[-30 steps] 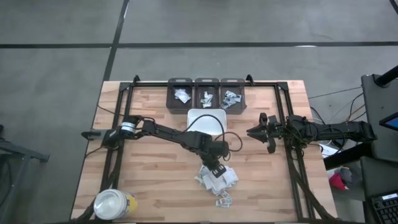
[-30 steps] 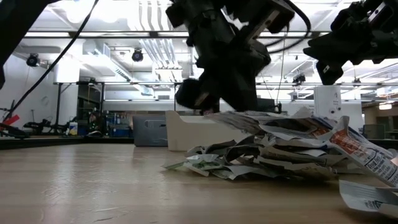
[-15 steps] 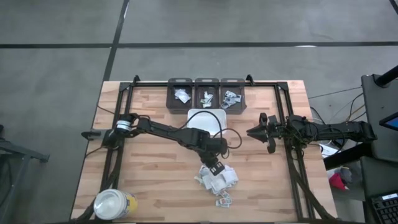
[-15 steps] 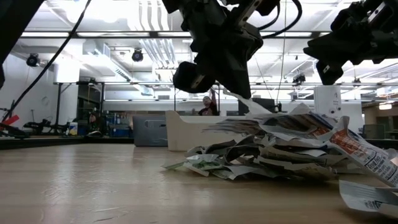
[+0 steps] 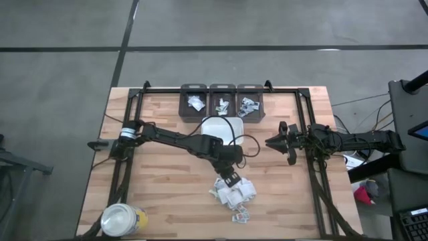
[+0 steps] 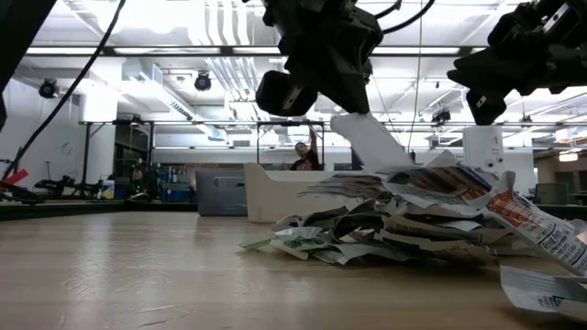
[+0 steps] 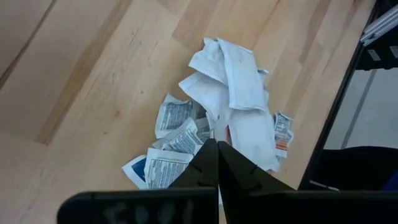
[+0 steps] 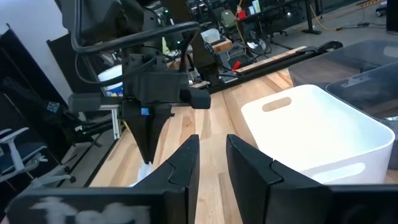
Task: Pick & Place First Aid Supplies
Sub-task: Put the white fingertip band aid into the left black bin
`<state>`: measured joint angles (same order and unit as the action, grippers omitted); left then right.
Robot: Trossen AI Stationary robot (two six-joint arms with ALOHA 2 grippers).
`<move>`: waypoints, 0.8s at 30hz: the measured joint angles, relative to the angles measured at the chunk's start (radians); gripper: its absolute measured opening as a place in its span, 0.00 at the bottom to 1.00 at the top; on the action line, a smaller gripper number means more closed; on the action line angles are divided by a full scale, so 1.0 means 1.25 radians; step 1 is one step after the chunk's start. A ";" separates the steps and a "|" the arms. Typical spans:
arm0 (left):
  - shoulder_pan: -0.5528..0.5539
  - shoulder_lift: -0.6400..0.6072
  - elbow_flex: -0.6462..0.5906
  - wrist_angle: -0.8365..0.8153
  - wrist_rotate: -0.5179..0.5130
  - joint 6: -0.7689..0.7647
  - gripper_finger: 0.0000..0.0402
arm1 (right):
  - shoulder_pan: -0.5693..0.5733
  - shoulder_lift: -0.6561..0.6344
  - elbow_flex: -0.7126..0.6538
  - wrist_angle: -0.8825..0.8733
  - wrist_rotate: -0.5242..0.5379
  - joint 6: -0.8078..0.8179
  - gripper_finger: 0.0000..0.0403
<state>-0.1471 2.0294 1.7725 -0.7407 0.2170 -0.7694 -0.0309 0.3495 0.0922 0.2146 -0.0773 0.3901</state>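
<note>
1. Left claw point(image 5: 232, 179) is clamped on one flat white paper packet point(image 6: 371, 144), lifted just clear of the heap; in the low view the packet hangs tilted from the fingertips, long axis sloping down away from the claw.
2. Directly under the claw: heap of small white printed paper packets point(image 5: 232, 193) on the wooden bench point(image 5: 167, 194), a few strays just beyond it toward the bench's front edge.
3. Behind the claw, near: white rectangular plastic tray point(image 5: 215, 125). Past the tray, at the far edge: three dark bins point(image 5: 221, 102) in a row, each already holding packets.
4. My read: the carry goes from the heap back over the tray; open air above, nothing tall in the way.
5. Right claw point(image 5: 270, 142) waits, fingers slightly apart and empty, beside the tray, well off the heap. Left arm is clearly nearer.
6. Round white-lidded yellow jar point(image 5: 123, 219) at the front left corner, far from the path.
</note>
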 joint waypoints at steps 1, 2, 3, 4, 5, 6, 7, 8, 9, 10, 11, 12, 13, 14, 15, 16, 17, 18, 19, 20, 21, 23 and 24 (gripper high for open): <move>0.000 -0.002 0.000 0.001 0.000 0.005 0.00 | 0.000 0.000 0.000 0.000 0.000 0.000 0.20; 0.000 -0.004 0.000 0.000 -0.001 0.010 0.00 | 0.000 0.000 0.000 0.000 0.000 0.000 0.21; 0.000 -0.007 0.000 0.000 -0.001 0.015 0.00 | 0.000 0.000 0.000 0.000 0.000 0.000 0.21; 0.000 -0.010 0.000 0.000 -0.001 0.019 0.00 | 0.000 0.000 0.000 0.000 0.000 0.000 0.21; 0.000 -0.012 0.000 0.001 -0.002 0.023 0.00 | 0.000 0.000 0.000 0.000 0.000 0.000 0.21; 0.001 -0.016 0.000 0.004 -0.006 0.027 0.00 | 0.000 0.000 0.000 0.000 0.000 0.000 0.21; 0.001 -0.018 0.000 0.006 -0.011 0.031 0.00 | 0.000 0.000 0.000 0.000 0.000 0.000 0.21; 0.001 -0.022 0.000 0.006 -0.012 0.036 0.00 | 0.000 0.000 0.000 0.000 0.000 0.000 0.21; 0.001 -0.026 0.000 0.006 -0.012 0.044 0.00 | 0.000 0.000 0.000 0.000 0.000 0.000 0.21; 0.001 -0.029 0.000 0.008 -0.013 0.050 0.00 | 0.000 0.000 0.000 0.000 0.000 0.000 0.21; 0.001 -0.033 0.000 0.014 -0.013 0.051 0.00 | 0.000 0.000 0.000 0.000 0.000 0.000 0.20; 0.001 -0.039 0.000 0.020 -0.014 0.055 0.00 | 0.000 0.000 0.000 0.000 0.000 0.000 0.20; 0.001 -0.041 0.000 0.028 -0.014 0.060 0.00 | 0.000 0.000 0.000 0.000 0.000 0.000 0.19; 0.001 -0.044 0.000 0.040 -0.014 0.066 0.00 | 0.000 0.000 0.000 0.000 0.000 0.000 0.19; 0.001 -0.046 0.000 0.049 -0.014 0.072 0.00 | 0.000 0.000 0.000 0.000 0.000 0.000 0.18; 0.002 -0.046 0.002 0.056 -0.014 0.076 0.00 | 0.000 0.000 0.000 0.000 0.000 0.000 0.18; 0.002 -0.047 0.002 0.065 -0.014 0.079 0.00 | 0.000 0.000 0.000 0.000 0.000 0.000 0.17; 0.002 -0.050 0.003 0.072 -0.014 0.084 0.00 | 0.000 0.000 0.000 0.000 0.000 0.000 0.17; 0.003 -0.052 0.003 0.075 -0.014 0.085 0.00 | 0.000 0.000 0.000 0.000 0.000 0.000 0.17; 0.005 -0.057 0.003 0.077 -0.014 0.086 0.00 | 0.000 0.000 0.000 0.000 0.000 0.000 0.17; 0.007 -0.064 0.003 0.076 -0.014 0.086 0.00 | 0.000 0.000 0.000 0.000 0.000 0.000 0.16; 0.011 -0.077 0.003 0.077 -0.014 0.089 0.00 | 0.000 0.000 0.000 0.000 0.000 0.000 0.16; 0.012 -0.086 0.003 0.077 -0.014 0.092 0.00 | 0.000 0.000 0.000 0.000 0.000 0.000 0.16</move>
<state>-0.1315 1.9215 1.7758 -0.6441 0.2001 -0.6546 -0.0311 0.3494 0.0923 0.2146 -0.0774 0.3901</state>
